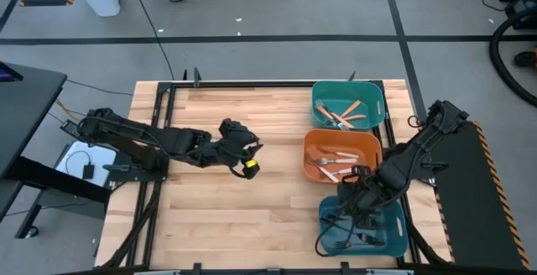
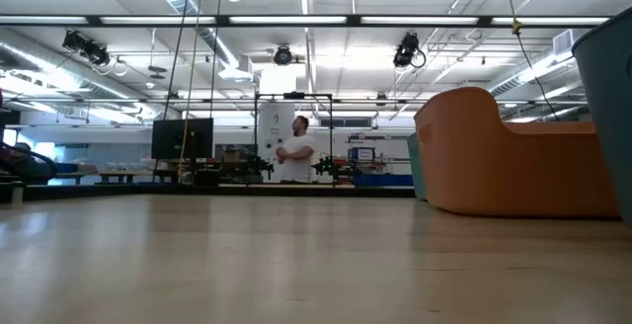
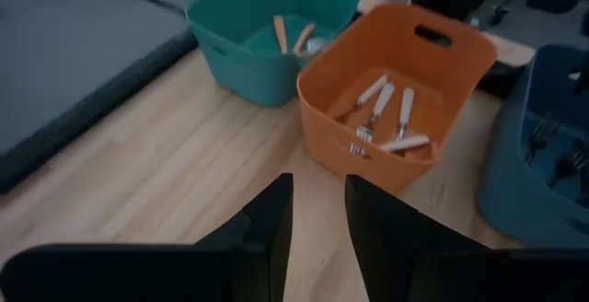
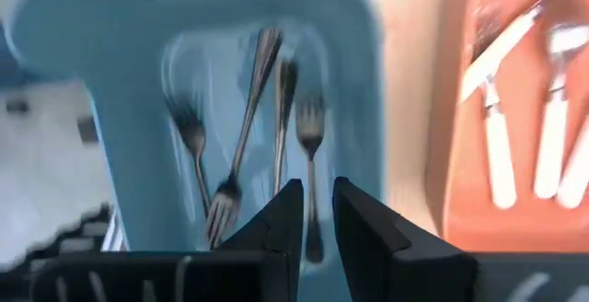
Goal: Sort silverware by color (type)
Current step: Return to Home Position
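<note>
Right wrist view has the right gripper (image 4: 317,196) hanging just above the blue bin (image 4: 110,109), its two dark fingers drawn close with only a slim slit between them and nothing held. Below it, four dark metal forks (image 4: 247,109) lie on the bin floor, tines pointing different ways. Next to the blue bin stands the orange bin (image 4: 442,155), holding white-handled forks (image 4: 502,150).

From the high view, the right arm reaches in from the table's right edge. Its gripper is over the far end of the blue bin, close to the orange bin. The three bins stand in a row along the right side of the wooden table (image 1: 252,216), with the teal bin (image 1: 374,99) farthest from the blue one. Orange-handled forks (image 1: 351,111) lie in the teal bin.

The left gripper (image 3: 318,196) moves above bare wood near the table's middle, well apart from the bins. Its fingers are likewise nearly together and empty.

Low down, a person (image 2: 296,151) stands far back in the room.
</note>
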